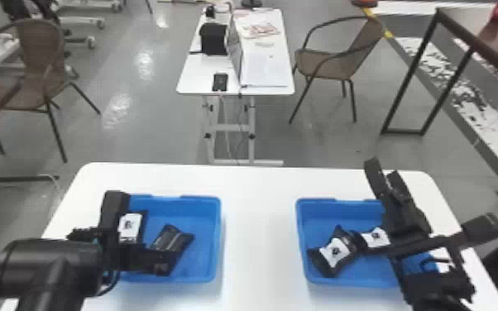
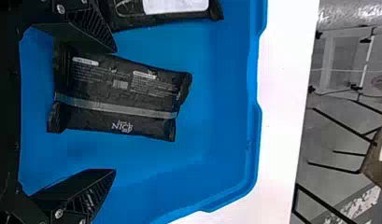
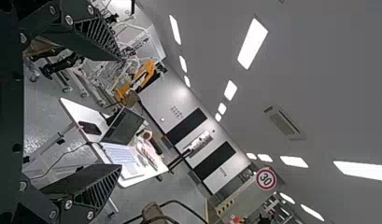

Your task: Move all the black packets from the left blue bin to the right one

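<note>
My left gripper [image 1: 136,225] is over the left blue bin [image 1: 196,269]. A black packet [image 1: 173,244] lies in that bin beside the gripper, and a second black packet with a white label [image 1: 131,226] is near the bin's left side. In the left wrist view, my left gripper [image 2: 115,109] stands open, with the unlabelled packet [image 2: 118,98] lying on the bin floor between and beyond its fingers. Two white-labelled packets [image 1: 334,252] [image 1: 374,238] rest in the right blue bin [image 1: 314,281]. Above that bin's right side is my right gripper [image 1: 430,198], open and empty in the right wrist view [image 3: 119,112].
Both bins stand on a white table [image 1: 260,231], with a gap between them. Farther back are a small white table [image 1: 194,82] holding a laptop and papers, and brown chairs [image 1: 326,62]. A dark-framed table [image 1: 463,33] stands at the back right.
</note>
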`<state>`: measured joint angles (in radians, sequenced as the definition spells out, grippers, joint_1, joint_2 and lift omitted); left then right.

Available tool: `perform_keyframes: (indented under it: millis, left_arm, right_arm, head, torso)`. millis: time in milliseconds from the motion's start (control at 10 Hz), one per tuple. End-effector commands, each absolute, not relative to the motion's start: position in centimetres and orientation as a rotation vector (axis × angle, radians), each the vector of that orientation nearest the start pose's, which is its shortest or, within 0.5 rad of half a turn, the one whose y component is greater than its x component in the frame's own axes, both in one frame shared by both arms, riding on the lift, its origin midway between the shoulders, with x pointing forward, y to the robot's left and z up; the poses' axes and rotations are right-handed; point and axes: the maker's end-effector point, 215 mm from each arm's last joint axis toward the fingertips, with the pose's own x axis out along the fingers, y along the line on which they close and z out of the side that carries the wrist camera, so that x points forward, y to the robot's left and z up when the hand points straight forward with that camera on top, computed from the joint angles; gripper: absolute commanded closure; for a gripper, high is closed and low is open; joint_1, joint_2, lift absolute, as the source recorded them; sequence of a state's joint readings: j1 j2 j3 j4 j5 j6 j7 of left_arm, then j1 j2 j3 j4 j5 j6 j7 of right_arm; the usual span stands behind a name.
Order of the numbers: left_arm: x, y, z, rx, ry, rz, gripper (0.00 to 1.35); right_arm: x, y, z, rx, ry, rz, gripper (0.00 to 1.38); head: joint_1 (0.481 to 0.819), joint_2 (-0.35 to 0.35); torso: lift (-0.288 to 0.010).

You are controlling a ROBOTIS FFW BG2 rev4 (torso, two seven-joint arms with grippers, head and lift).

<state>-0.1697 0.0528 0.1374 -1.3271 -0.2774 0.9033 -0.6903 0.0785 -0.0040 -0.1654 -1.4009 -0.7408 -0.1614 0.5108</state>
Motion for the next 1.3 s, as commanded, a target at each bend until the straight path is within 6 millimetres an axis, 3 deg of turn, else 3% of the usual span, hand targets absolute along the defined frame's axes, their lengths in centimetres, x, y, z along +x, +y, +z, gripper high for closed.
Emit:
perform_keyframes:
  millis: [0,200,300,400,500,600,700,800,1000,1200]
  left_arm:
    - [48.9,23.0,-60.1,-0.110,1.045,-0.379,0.13]
    - [49.1,23.7,-61.1,-0.051,1.084,-0.355,0.15]
    - [49.4,24.0,-61.4,-0.027,1.092,-0.359,0.23]
    - [49.4,24.2,-62.2,-0.008,1.113,-0.373,0.61]
    - [49.4,24.3,-62.9,0.005,1.118,-0.386,0.80]
    - [49.7,24.4,-63.0,0.022,1.112,-0.380,0.82]
    - [49.8,24.5,-63.1,0.041,1.108,-0.380,0.94]
    - [50.3,24.5,-62.8,0.073,1.084,-0.398,1.23]
    - [51.1,22.7,-60.9,0.078,0.988,-0.553,1.22]
    - [51.4,20.7,-56.3,0.060,0.804,-0.661,1.22]
  right_arm:
    - [54.1,-27.6,-37.3,0.702,-0.156,0.178,0.21]
    - [53.9,-27.7,-37.7,0.711,-0.152,0.175,0.21]
    - [53.8,-27.7,-37.9,0.714,-0.151,0.173,0.21]
    - [53.7,-27.8,-38.0,0.719,-0.150,0.172,0.21]
    - [53.7,-27.8,-38.0,0.722,-0.150,0.172,0.21]
    - [53.7,-27.8,-38.0,0.724,-0.151,0.172,0.21]
    - [53.7,-27.7,-38.1,0.730,-0.150,0.171,0.21]
    - [53.6,-27.8,-38.2,0.729,-0.149,0.171,0.21]
    - [53.7,-27.1,-38.3,0.734,-0.140,0.184,0.21]
    - [53.7,-26.3,-38.3,0.736,-0.137,0.198,0.21]
  head:
    - [0.695,-0.037]
    - [0.695,-0.046]
    - [0.695,-0.045]
    - [0.695,-0.043]
    - [0.695,-0.039]
    - [0.695,-0.038]
    - [0.695,-0.037]
    - [0.695,-0.035]
    - [0.695,-0.038]
    - [0.695,-0.052]
  torso:
    - [0.000]
    - [0.000]
    - [0.000]
    - [0.000]
    - [0.000]
    - [0.000]
    - [0.000]
    - [0.000]
    - [0.000]
    - [0.000]
